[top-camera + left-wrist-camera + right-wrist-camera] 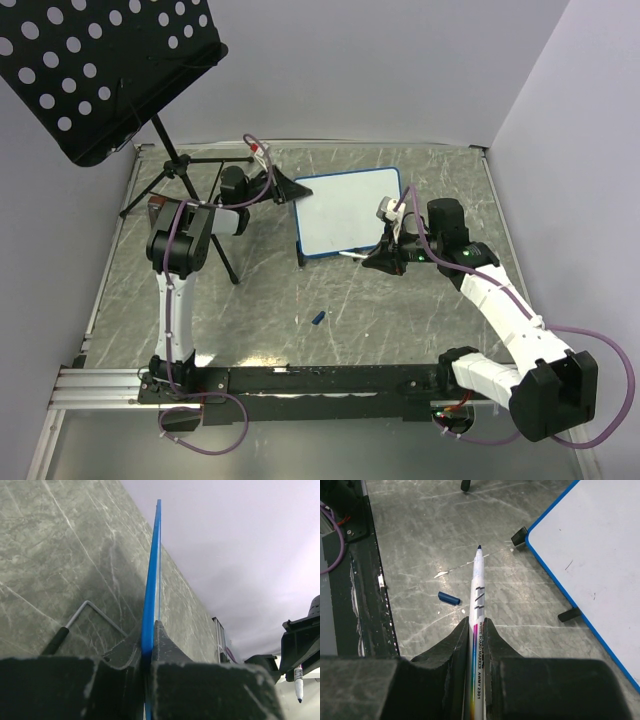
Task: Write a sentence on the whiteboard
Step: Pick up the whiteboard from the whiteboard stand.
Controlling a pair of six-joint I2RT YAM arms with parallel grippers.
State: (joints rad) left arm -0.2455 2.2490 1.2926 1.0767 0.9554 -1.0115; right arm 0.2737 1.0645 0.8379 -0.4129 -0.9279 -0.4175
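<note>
The grey marbled tabletop (pixel 400 330) carries the small white rectangular whiteboard with the blue rounded frame (pixel 345 212) toward the middle of its far edge, with the board's long side running left to right. I see no words on its face yet.

The left gripper (pixel 292 187) is clamped on the board's left edge. From the left wrist view the blue frame runs edge-on between the two closed fingers, so that arm is bracing the board.

The right gripper (pixel 385 260) sits just beside the board's near right corner, pinched tight on the white blue-tipped marker pen (pixel 477 595). The pen's long axis runs roughly along the board's near edge, tip aimed toward the table's left side (not at the writing face), and the board lies off to the far side of it. I judge the tip must swing that way before any stroke.

The small blue pen cap (pixel 317 318) lies on the table nearer the near edge, well apart from the board.
</note>
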